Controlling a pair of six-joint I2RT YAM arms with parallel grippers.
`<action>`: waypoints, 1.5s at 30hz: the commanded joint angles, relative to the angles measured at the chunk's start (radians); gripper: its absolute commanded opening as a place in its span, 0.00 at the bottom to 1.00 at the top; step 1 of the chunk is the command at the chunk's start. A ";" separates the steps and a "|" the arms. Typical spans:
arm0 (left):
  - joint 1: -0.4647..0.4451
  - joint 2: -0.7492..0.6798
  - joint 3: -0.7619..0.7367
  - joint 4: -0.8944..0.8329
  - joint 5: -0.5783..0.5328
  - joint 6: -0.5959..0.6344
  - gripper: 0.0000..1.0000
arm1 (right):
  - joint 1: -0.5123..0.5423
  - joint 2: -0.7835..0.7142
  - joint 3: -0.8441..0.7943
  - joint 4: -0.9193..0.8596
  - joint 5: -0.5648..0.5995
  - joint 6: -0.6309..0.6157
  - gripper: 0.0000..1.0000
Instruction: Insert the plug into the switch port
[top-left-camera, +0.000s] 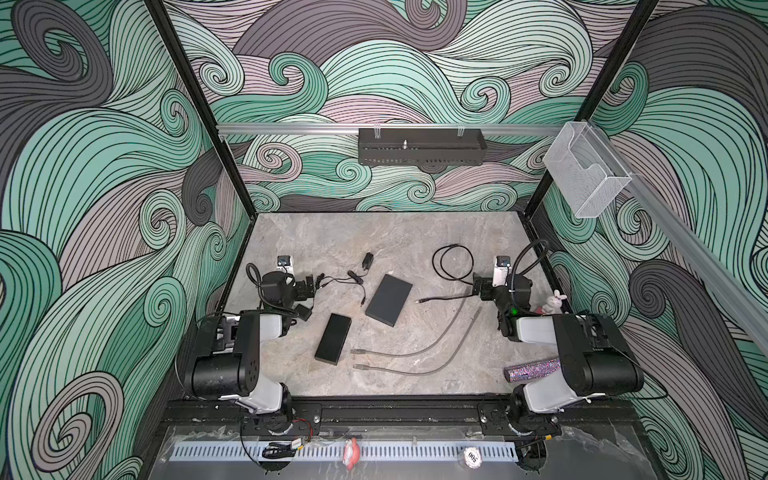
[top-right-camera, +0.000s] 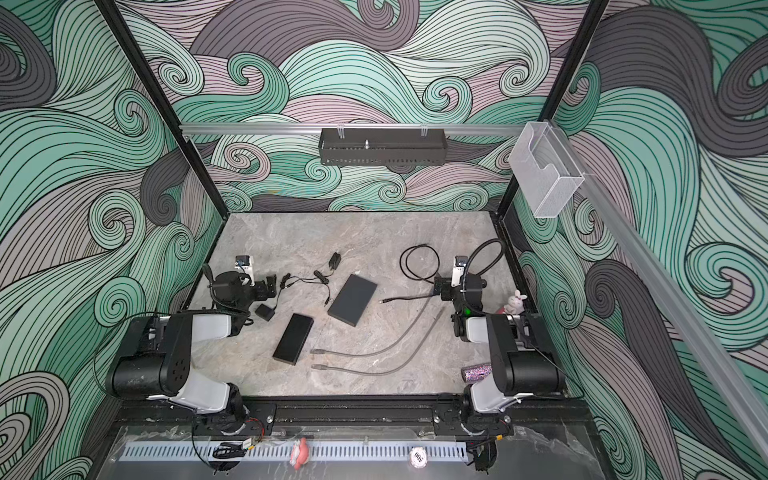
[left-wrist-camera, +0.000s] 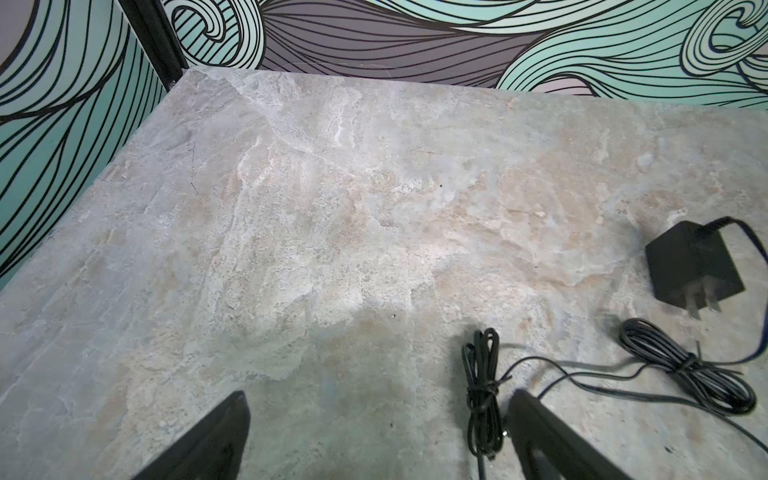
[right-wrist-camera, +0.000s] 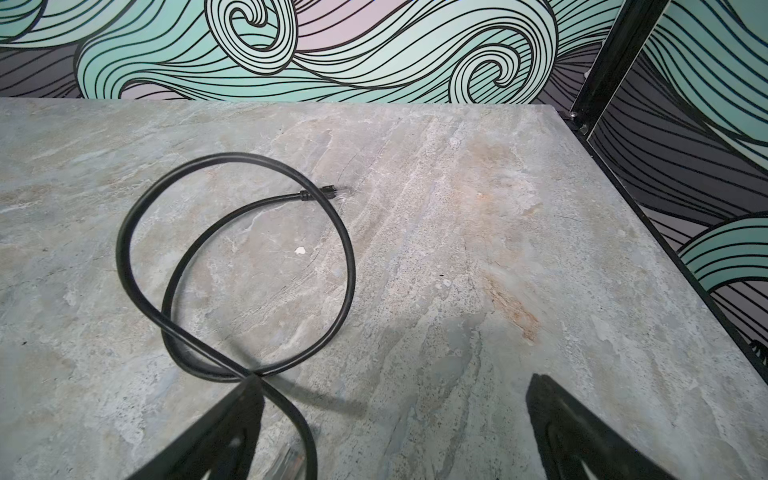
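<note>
Two flat black switch boxes lie mid-table, a larger one (top-left-camera: 388, 303) and a smaller one (top-left-camera: 332, 338); their ports do not show. A black cable (right-wrist-camera: 237, 266) loops on the table. One plug (top-left-camera: 420, 300) of it lies just right of the larger box, its other plug (right-wrist-camera: 332, 193) at the far side. My right gripper (right-wrist-camera: 395, 377) stands open over the table, the cable running under one finger (right-wrist-camera: 232, 424). My left gripper (left-wrist-camera: 378, 394) is open at the left (top-left-camera: 311, 287), with a tied thin cord bundle (left-wrist-camera: 482, 395) lying beside one finger.
Two grey cables (top-left-camera: 415, 353) curve across the front of the table. A black power adapter (left-wrist-camera: 694, 266) with its thin cord lies behind the boxes, a second small adapter (top-left-camera: 302, 311) under the left arm. A glitter tube (top-left-camera: 532, 372) and plush bunny (top-left-camera: 555, 303) sit at the right edge.
</note>
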 joint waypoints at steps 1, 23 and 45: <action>0.008 0.011 0.031 -0.007 -0.004 -0.009 0.99 | -0.002 -0.003 0.008 0.009 -0.009 0.010 0.99; 0.007 0.012 0.031 -0.008 -0.004 -0.009 0.99 | 0.021 -0.002 0.002 0.022 0.024 -0.009 0.99; 0.000 0.011 0.032 -0.010 -0.014 -0.002 0.99 | 0.007 0.000 0.012 0.008 -0.005 0.001 0.99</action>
